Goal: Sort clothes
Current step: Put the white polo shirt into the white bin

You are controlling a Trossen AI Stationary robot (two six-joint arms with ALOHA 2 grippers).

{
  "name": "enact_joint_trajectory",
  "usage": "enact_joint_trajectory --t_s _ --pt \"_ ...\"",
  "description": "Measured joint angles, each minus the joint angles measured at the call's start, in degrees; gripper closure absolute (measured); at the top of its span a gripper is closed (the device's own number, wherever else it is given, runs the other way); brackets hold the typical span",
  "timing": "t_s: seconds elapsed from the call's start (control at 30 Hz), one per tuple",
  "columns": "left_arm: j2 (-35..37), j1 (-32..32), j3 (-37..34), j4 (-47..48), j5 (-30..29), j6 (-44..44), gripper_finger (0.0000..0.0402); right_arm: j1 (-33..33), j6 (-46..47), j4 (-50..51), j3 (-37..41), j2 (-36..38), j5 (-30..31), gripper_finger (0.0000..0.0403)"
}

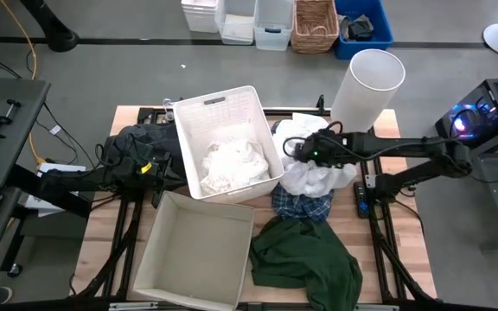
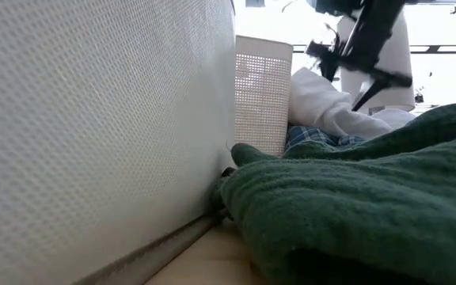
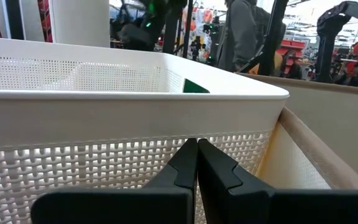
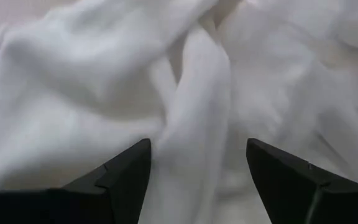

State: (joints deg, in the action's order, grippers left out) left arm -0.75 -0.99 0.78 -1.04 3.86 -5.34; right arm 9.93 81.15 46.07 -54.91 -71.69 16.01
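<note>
The right gripper [image 4: 197, 165] hangs over a white garment [image 1: 318, 177] at centre right of the high view, jaws spread wide. In the right wrist view the white folds [image 4: 191, 93] lie between and just beyond the two fingers [image 4: 126, 171], which stand wide open. A plaid shirt [image 1: 301, 206] pokes out below the white heap, and a green garment [image 1: 305, 259] lies at lower centre. More white clothes [image 1: 232, 164] sit in the basket [image 1: 223, 104] at centre. A dark garment [image 1: 141, 142] lies at centre left beside the left gripper [image 3: 196, 165], whose jaws are pressed together, empty, facing the basket wall [image 3: 104, 118]. A beige bin [image 1: 158, 259] sits at lower left.
</note>
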Motion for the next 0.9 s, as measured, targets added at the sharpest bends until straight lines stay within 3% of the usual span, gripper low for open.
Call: enact_joint_trajectory --t_s 0.1,0.27,0.33,0.43,0.5,0.77,0.9 --pt "0.0 0.0 0.0 0.0 0.0 0.0 0.0401 2.2 0.8 -5.8 3.8 -1.3 -0.6 0.0144" --pt "0.0 0.0 0.0 0.0 0.0 0.0 0.0401 3.3 4.0 -6.6 9.3 -4.0 -1.4 0.0161" --pt "0.0 0.0 0.0 0.0 0.0 0.0 0.0401 2.5 3.8 -7.7 10.0 -3.9 -1.2 0.0203" --pt "0.0 0.0 0.0 0.0 0.0 0.0 0.0401 0.0 -0.5 -7.0 7.9 -2.2 -0.8 0.0328" --pt "0.0 0.0 0.0 0.0 0.0 0.0 0.0401 -2.0 -4.6 -4.6 3.9 -0.1 0.3 0.0381" --pt "0.0 0.0 0.0 0.0 0.0 0.0 0.0401 -9.1 -16.4 20.7 -25.5 4.5 4.0 0.04" --pt "0.0 0.0 0.0 0.0 0.0 0.0 0.0401 -12.0 -25.4 25.9 -41.8 4.3 6.6 0.0401"
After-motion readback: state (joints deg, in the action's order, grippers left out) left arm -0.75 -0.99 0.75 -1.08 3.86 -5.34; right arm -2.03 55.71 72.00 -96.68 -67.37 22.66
